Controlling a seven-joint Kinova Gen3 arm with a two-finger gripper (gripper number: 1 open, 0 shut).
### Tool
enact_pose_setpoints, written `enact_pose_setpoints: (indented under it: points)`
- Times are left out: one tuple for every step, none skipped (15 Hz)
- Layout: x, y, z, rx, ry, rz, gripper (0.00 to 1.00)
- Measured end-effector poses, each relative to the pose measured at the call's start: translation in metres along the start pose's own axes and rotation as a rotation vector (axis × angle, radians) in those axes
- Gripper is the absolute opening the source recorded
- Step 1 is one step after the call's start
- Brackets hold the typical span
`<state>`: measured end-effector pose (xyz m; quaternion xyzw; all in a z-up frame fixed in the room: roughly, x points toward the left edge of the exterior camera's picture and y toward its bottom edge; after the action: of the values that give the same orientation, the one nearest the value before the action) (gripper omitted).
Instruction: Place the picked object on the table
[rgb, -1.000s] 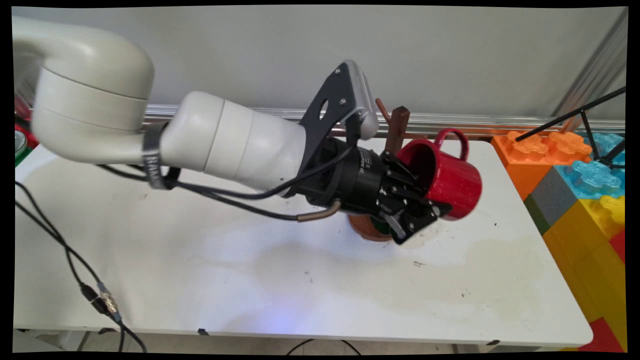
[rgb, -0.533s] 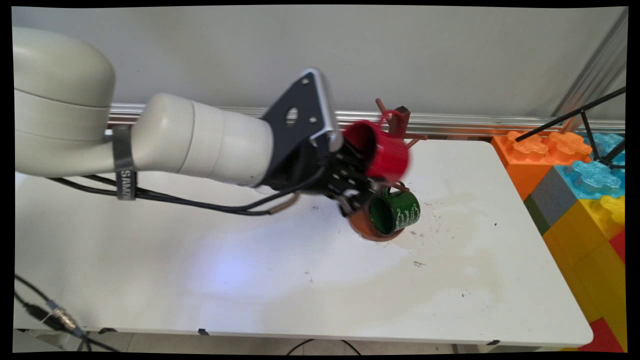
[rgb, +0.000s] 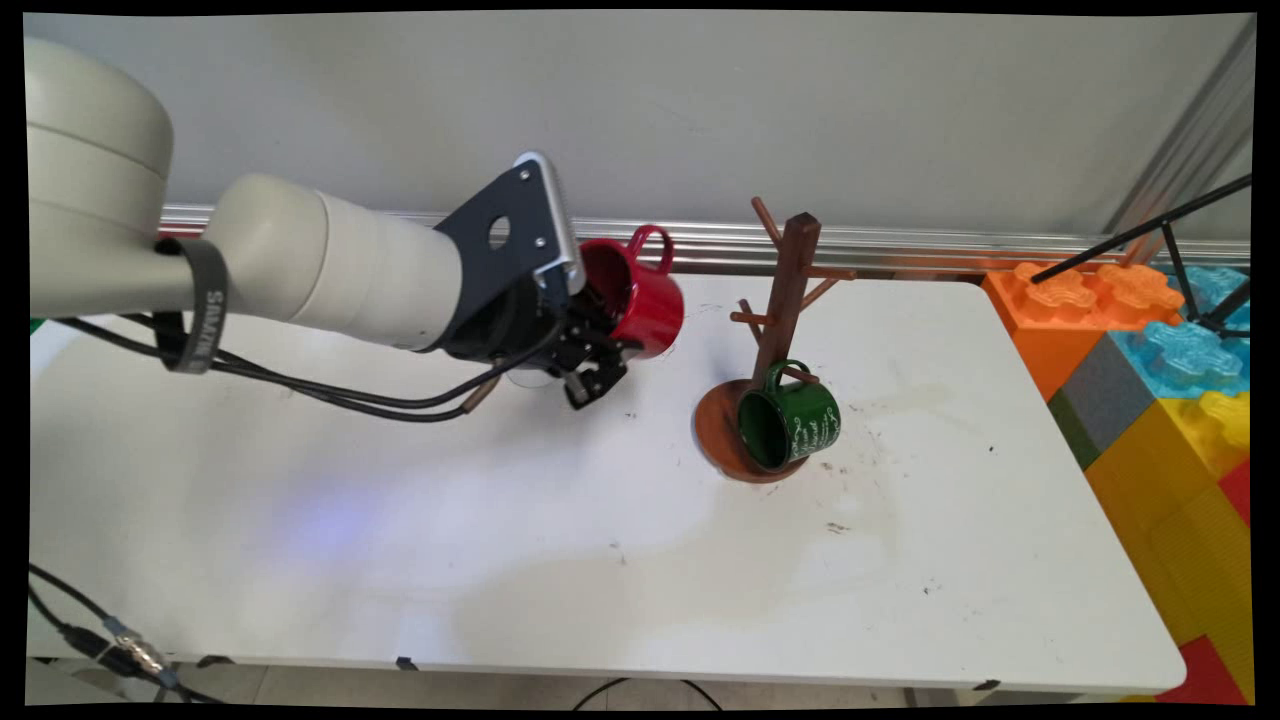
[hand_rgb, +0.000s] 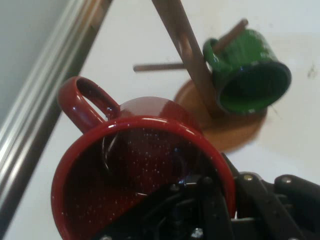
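My gripper (rgb: 607, 352) is shut on the rim of a red mug (rgb: 640, 295), one finger inside it and one outside. I hold the mug in the air on its side, mouth toward the arm, handle up. In the hand view the red mug (hand_rgb: 140, 170) fills the lower left, with my gripper (hand_rgb: 220, 210) clamped on its rim. To the right stands a brown wooden mug tree (rgb: 785, 290) on a round base. A green mug (rgb: 795, 425) hangs from one of its low pegs. The green mug (hand_rgb: 250, 75) and the tree's post (hand_rgb: 187, 55) lie beyond the red mug.
Large toy blocks (rgb: 1150, 370) in orange, blue, grey and yellow are stacked past the table's right edge. A black stand's legs (rgb: 1180, 240) cross above them. A metal rail (rgb: 900, 245) runs along the wall behind the table. Black cables (rgb: 300, 385) hang under the arm.
My gripper has carried the red mug left and back, away from the mug tree. The tree and the green mug, hidden behind the arm before, now show in full.
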<state>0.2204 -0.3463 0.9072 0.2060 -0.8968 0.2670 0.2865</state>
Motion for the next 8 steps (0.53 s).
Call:
enact_pose_setpoints:
  points:
    - [-0.005,-0.003,0.0,-0.024,-0.008,-0.01,0.0]
    - [-0.009,-0.007,-0.001,-0.049,-0.011,-0.02,0.0]
    - [-0.011,-0.009,-0.003,-0.07,-0.013,-0.029,0.0]
    - [-0.013,-0.012,-0.005,-0.091,-0.015,-0.035,0.0]
    - [-0.013,-0.016,-0.009,-0.12,-0.018,-0.037,0.0]
    - [-0.013,-0.02,-0.013,-0.144,-0.023,-0.035,0.0]
    - [-0.011,-0.024,-0.016,-0.163,-0.023,-0.029,0.0]
    - [-0.007,-0.027,-0.021,-0.185,-0.023,-0.019,0.0]
